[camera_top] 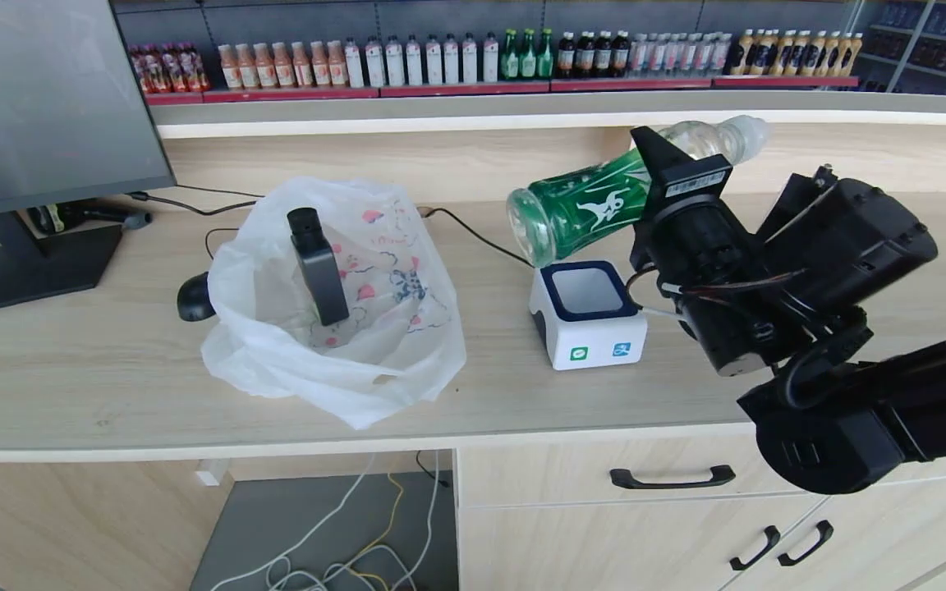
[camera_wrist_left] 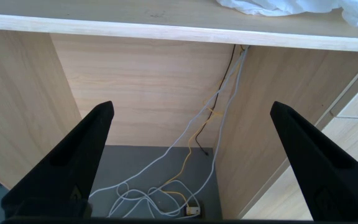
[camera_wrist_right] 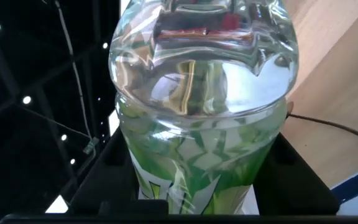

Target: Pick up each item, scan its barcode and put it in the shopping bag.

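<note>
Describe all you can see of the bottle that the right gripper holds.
The bottle is clear plastic with a green label bearing a white figure. It lies nearly level in the air, base toward the bag, neck end higher. The right gripper holds its middle in partly shut jaws. It hangs above the scanner, not touching it.

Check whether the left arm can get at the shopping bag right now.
Probably not directly. The left gripper, open, sits in front of the counter edge, facing the cables underneath; the shopping bag lies on the counter, so the arm would need to move first.
</note>
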{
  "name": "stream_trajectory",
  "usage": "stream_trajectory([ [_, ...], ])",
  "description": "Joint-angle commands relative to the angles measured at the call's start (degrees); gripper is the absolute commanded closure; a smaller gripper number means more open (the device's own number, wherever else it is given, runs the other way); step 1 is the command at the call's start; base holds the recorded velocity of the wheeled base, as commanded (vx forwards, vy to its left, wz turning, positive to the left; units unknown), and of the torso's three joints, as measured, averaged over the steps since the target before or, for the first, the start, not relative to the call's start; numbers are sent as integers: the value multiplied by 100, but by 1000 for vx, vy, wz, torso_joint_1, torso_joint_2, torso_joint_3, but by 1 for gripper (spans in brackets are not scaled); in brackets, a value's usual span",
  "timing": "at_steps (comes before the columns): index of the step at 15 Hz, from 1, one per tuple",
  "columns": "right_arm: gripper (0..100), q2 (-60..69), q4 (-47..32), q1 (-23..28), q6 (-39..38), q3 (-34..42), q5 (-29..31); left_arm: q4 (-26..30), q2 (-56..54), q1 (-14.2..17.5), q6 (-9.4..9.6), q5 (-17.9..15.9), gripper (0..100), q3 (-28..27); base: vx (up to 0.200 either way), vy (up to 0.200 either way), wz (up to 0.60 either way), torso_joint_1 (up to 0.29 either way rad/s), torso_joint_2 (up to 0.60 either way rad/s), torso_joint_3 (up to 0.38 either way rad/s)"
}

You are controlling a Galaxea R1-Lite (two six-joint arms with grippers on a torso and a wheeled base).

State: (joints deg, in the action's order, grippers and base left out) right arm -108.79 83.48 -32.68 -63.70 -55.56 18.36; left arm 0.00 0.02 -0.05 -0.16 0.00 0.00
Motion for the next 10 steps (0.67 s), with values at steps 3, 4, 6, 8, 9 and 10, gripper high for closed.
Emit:
stream_trajectory([
  [3, 100, -125, 45, 227, -178, 239, 71, 0, -2, -4, -2, 0, 0, 0, 0, 0, 0, 0, 0, 0],
  [4, 100, -169, 125, 289, -257, 292, 71, 0, -2, 5, -2, 0, 0, 0, 0, 0, 0, 0, 0, 0],
  [6, 100, -257, 230, 385, -336, 415, 71, 0, -2, -4, -2, 0, 0, 0, 0, 0, 0, 0, 0, 0],
  [8, 100, -380, 292, 473, -372, 415, 63, 0, -2, -4, -2, 0, 0, 0, 0, 0, 0, 0, 0, 0],
  [9, 100, -415, 309, 500, -407, 424, 63, 0, -2, -4, -2, 0, 0, 0, 0, 0, 0, 0, 0, 0],
  [10, 100, -433, 318, 500, -451, 441, 63, 0, -2, 5, -2, 0, 0, 0, 0, 0, 0, 0, 0, 0],
])
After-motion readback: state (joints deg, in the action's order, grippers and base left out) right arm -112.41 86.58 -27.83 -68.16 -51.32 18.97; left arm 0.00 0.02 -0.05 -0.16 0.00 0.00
